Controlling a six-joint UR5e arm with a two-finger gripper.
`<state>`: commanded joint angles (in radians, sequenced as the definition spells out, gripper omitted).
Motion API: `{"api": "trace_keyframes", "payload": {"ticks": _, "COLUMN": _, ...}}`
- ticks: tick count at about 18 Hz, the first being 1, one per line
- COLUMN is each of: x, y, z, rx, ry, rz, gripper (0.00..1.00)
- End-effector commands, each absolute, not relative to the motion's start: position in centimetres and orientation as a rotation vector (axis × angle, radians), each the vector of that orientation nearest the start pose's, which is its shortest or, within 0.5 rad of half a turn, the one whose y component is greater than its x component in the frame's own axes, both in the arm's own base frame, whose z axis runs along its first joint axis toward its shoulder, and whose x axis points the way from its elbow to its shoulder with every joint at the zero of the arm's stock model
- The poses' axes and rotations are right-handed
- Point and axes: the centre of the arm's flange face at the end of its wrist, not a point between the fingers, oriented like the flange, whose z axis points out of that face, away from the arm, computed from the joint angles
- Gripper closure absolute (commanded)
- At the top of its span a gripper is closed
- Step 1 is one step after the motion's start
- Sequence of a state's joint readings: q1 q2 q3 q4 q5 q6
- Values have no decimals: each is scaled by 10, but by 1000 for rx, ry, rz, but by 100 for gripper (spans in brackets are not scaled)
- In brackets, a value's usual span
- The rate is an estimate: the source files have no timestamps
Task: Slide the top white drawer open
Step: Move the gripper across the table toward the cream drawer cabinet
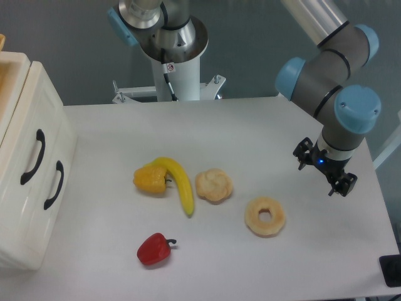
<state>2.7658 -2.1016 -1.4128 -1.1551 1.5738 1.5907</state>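
Clearly the coming move turns on one gap: the black two-finger gripper [325, 169] hangs over the right side of the white counter [250, 125], while the top white drawer [25, 135] of the glossy cream-white plastic cabinet [28, 207] sits at the counter's far left edge, well apart from it. Between them lie a yellow banana [180, 182] touching a yellow bell pepper [151, 179], a pale bun [213, 185], a ring-shaped doughnut [265, 216] and a red pepper [154, 249].

That drawer looks shut, its panelled front facing right toward the arm. Its curved black handle [32, 157] runs roughly along the front, higher and further back than the lower drawer's matching handle [54, 185].

The gripper holds nothing; its fingers seem spread, though the view is too small to be sure. By my judgement, it must cross leftward over the food, hook the upper handle, then pull back rightward.
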Motion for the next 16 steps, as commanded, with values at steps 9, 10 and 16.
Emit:
{"api": "trace_keyframes", "payload": {"ticks": 9, "x": -567, "y": 374, "z": 273, "rx": -3068, "ry": 628, "rz": 17, "gripper": 0}}
{"api": "trace_keyframes", "payload": {"ticks": 10, "x": -567, "y": 371, "z": 275, "rx": -3067, "ry": 620, "rz": 40, "gripper": 0}}
{"api": "trace_keyframes", "payload": {"ticks": 16, "x": -549, "y": 372, "z": 279, "rx": -3085, "ry": 480, "rz": 72, "gripper": 0}}
